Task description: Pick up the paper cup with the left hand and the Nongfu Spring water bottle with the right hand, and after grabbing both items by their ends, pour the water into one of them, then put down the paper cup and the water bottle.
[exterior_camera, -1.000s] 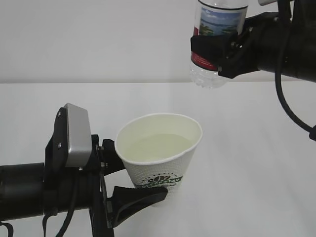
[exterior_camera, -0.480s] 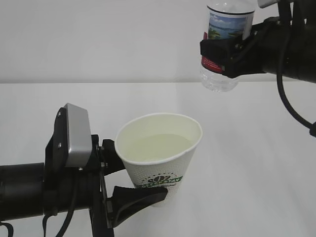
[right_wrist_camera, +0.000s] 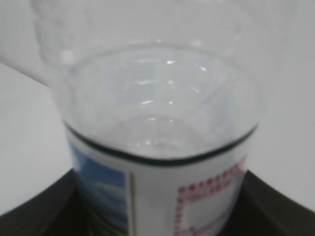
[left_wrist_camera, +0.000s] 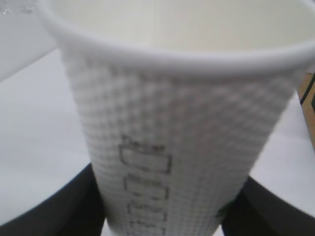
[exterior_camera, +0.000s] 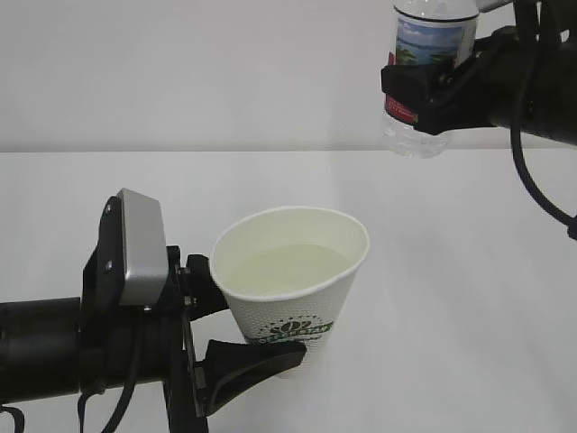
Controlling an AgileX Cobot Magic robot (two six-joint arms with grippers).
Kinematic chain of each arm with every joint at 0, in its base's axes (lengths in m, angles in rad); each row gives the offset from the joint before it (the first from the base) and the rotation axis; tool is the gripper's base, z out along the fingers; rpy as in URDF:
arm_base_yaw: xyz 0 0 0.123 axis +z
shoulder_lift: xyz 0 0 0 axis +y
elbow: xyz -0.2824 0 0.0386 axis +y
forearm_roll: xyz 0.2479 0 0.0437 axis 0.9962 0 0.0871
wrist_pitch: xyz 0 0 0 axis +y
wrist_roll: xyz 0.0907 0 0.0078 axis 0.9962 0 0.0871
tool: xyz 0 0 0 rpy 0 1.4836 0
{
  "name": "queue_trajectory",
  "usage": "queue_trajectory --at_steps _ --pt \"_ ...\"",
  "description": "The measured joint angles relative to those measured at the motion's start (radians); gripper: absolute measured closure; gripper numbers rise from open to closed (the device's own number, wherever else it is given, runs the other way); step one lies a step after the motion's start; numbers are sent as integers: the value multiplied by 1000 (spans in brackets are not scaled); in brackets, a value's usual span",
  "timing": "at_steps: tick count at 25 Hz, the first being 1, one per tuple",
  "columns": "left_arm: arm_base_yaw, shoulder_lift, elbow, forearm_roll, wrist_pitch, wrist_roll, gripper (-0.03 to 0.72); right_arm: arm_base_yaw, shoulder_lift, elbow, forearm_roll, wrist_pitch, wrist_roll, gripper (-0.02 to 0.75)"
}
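A: State the condition of each pincer.

B: The left pincer (exterior_camera: pixel 236 327) is clenched on the lower body of the paper cup (exterior_camera: pixel 293 287), one finger on each side. The cup is upright, held above the desk (exterior_camera: pixel 469 298) near the middle of the exterior view. The right pincer (exterior_camera: pixel 424 90) is clenched on the labelled body of the Nongfu Spring water bottle (exterior_camera: pixel 424 72), held high above the far right part of the desk, well apart from the cup.

A: Where is the water?

B: The water (exterior_camera: pixel 287 268) fills the cup to roughly half its depth. In the right wrist view the bottle (right_wrist_camera: pixel 162 142) looks nearly or wholly drained; a small residue cannot be ruled out.

A: Which step is in hand?

B: By judgement, pouring is complete and set-down remains. Neither item rests on the desk yet.

A: Procedure for a clean set-down?

B: Proceed as follows.
1. Keep the cup rim level during descent; the thin wall seen in the left wrist view (left_wrist_camera: pixel 177 147) can deform, so do not tighten the grasp.
2. Lower the cup until its base sits flat, then part the fingers fully before retracting.
3. Bring the bottle down vertically on the right side, clear of the cup.
4. Release only once the base is seated; an empty bottle tips easily.
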Motion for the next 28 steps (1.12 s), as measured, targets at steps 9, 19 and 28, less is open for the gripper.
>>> queue_trajectory --at_steps 9,19,28 --pt "0 0 0 0 0 0 224 -125 0 0 52 6 -20 232" --pt "0 0 0 -2 2 0 224 -180 0 0 94 24 -67 232" --pt "0 0 0 -2 4 0 224 -180 0 56 235 -2 -189 232"
